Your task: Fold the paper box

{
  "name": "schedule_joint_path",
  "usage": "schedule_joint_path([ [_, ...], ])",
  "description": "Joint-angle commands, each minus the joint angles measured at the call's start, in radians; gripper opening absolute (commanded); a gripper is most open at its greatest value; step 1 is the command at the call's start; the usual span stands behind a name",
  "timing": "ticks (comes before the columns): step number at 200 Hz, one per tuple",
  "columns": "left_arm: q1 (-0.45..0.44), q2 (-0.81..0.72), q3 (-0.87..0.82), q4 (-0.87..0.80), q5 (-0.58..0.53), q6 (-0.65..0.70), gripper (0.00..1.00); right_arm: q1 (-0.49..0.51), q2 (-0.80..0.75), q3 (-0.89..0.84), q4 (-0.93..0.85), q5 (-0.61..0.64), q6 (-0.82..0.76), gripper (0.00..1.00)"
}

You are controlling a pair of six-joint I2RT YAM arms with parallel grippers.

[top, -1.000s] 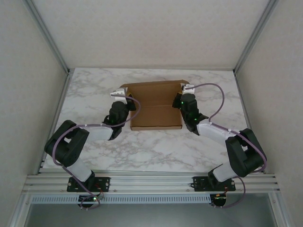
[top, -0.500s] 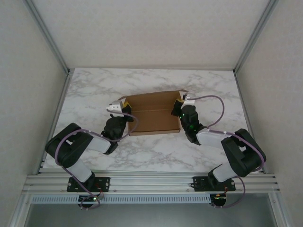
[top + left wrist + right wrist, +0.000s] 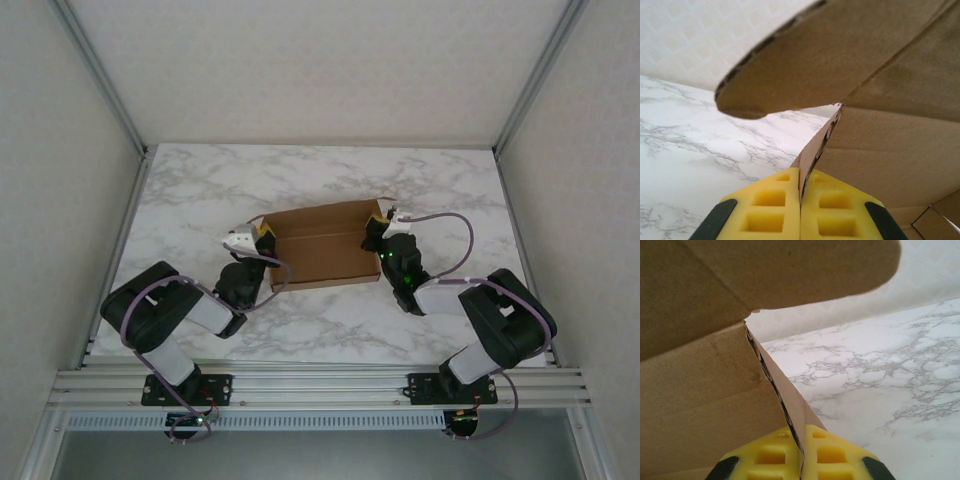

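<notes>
The paper box [image 3: 320, 245] is a brown cardboard sheet with raised side walls, lying mid-table between the two arms. My left gripper [image 3: 265, 233] is shut on the box's left wall. In the left wrist view its yellow pads [image 3: 770, 210] pinch the thin cardboard edge [image 3: 815, 150], with a rounded flap [image 3: 850, 60] curving overhead. My right gripper [image 3: 376, 221] is shut on the box's right wall. The right wrist view has yellow pads [image 3: 835, 455] clamping that wall [image 3: 785, 405], and a flap [image 3: 790, 270] overhangs it.
A white marble table [image 3: 320, 320] carries the box. Aluminium frame posts [image 3: 100, 75] and pale side walls [image 3: 590, 200] enclose the space. The metal rail [image 3: 320, 385] with both arm bases runs along the near edge.
Both grippers have pulled back toward the near edge, drawing the box with them. Its side walls now stand more upright. Both grips stayed shut on the cardboard.
</notes>
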Motion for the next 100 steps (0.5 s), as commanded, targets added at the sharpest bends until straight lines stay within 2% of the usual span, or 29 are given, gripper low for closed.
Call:
schedule_joint_path([
  [1,-0.021,0.048,-0.032,-0.003,-0.032,-0.005,0.00,0.016,0.051,-0.059,-0.059,-0.005,0.027,0.00],
  [100,-0.004,0.143,0.065,-0.063,-0.053,0.014,0.00,0.015,0.154,0.082,-0.237,0.015,0.037,0.00],
])
